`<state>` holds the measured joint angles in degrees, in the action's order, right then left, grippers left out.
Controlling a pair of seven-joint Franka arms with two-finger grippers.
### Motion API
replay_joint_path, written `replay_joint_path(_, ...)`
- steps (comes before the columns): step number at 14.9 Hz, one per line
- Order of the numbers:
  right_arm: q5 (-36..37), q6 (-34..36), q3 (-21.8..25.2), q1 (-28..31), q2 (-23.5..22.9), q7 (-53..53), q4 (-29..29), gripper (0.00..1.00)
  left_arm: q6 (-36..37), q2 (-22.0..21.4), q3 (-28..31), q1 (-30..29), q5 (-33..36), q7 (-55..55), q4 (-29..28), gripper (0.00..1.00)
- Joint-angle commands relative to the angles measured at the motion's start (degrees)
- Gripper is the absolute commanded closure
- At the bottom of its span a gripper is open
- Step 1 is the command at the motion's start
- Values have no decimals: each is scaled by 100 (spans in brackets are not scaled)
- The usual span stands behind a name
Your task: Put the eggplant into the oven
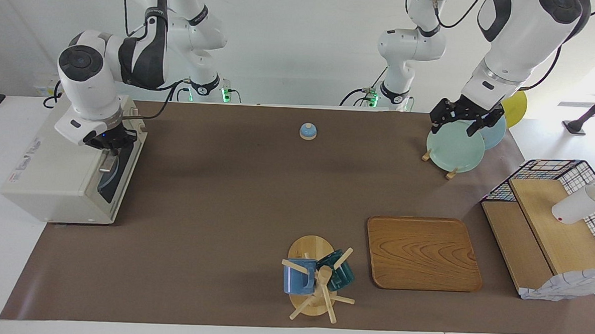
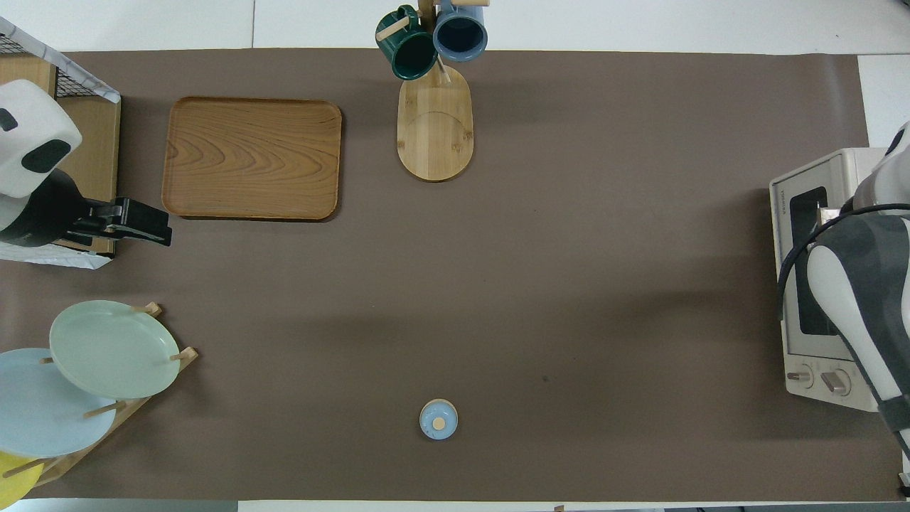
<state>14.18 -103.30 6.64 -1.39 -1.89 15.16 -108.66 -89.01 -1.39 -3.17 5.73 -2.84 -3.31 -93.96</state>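
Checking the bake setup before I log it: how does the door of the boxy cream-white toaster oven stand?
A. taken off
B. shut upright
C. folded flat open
B: the boxy cream-white toaster oven shows its dark glass door upright against the front, the right tool above it.

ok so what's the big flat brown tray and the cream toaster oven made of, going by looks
The rectangular brown tray looks like wood with a smooth satin finish: curved grain lines run across it. The boxy cream toaster oven seems to be painted sheet metal, matte, with a dark glossy door that is probably glass.
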Motion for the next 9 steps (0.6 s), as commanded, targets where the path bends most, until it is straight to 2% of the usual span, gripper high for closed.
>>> replay_joint_path(1,-783,755,-31,-10,23,22,877,98,-38,-89,36,42,134,-12,-70,0)
replay_joint_path(4,-986,1434,-75,-63,-74,-48,1714,89,-38,-89,36,42,134,-12,-79,0)
replay_joint_path(7,-1295,1593,-84,-63,-162,-382,1918,87,-38,-89,36,42,134,-12,-70,0)
replay_joint_path(8,-1330,1567,-84,-54,-171,-391,1884,83,-29,-98,36,42,134,-12,-70,0)
replay_joint_path(9,-1348,1567,-76,-54,-154,-400,1840,41,-37,-89,36,42,134,-12,-79,0)
